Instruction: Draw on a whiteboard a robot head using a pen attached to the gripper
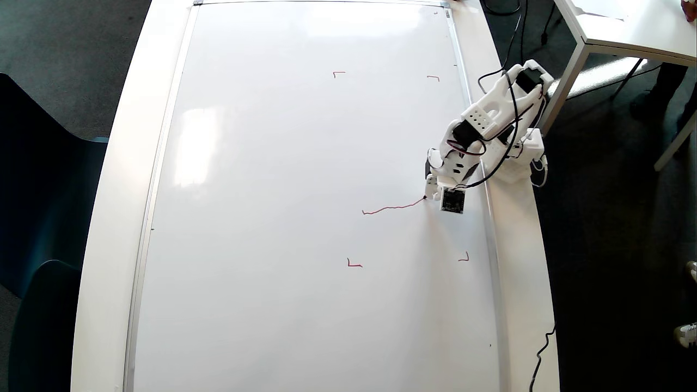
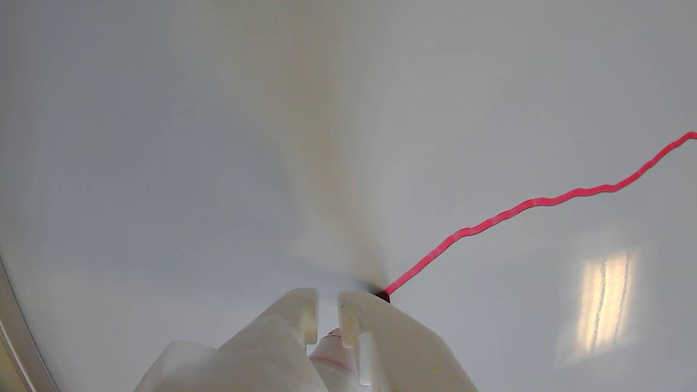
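Note:
The whiteboard [image 1: 272,218] fills the middle of the overhead view and most of the wrist view [image 2: 218,136]. Of the robot head, a single wavy red line [image 1: 392,207] shows, running from mid-board rightward to the pen tip; the wrist view shows the same red line [image 2: 544,201]. My white gripper [image 1: 432,190] hangs over the board's right part, near the frame. In the wrist view the gripper [image 2: 326,305] is shut on the pen [image 2: 329,351], whose white barrel sits between the two fingers. The dark tip touches the board at the line's end. The small dark module [image 1: 452,200] sits beside the claw.
Four small red corner marks [image 1: 338,73] [image 1: 433,78] [image 1: 354,264] [image 1: 464,257] frame the drawing area. The arm base [image 1: 523,158] stands on the white table's rim [image 1: 103,218] to the right. Another white table [image 1: 626,27] is at top right, a dark chair [image 1: 32,190] at left, and the silver frame [image 2: 22,337] is nearby.

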Robot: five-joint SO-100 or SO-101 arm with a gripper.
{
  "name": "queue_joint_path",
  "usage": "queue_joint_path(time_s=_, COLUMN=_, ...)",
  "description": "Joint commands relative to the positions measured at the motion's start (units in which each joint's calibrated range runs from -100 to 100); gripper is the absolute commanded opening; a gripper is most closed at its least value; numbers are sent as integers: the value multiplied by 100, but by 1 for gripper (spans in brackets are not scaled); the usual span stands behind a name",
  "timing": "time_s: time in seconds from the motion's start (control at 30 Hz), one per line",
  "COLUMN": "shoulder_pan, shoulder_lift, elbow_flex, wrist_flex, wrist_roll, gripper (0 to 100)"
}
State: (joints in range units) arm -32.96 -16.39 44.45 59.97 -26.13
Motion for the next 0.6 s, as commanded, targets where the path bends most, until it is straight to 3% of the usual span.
queue_joint_path(time_s=0.0, shoulder_pan=-1, shoulder_lift=-319, elbow_flex=44, wrist_flex=155, wrist_roll=12, gripper=1)
queue_joint_path(time_s=0.37, shoulder_pan=530, shoulder_lift=-352, elbow_flex=53, wrist_flex=363, wrist_roll=18, gripper=1)
queue_joint_path(time_s=0.57, shoulder_pan=1288, shoulder_lift=-361, elbow_flex=171, wrist_flex=485, wrist_roll=23, gripper=1)
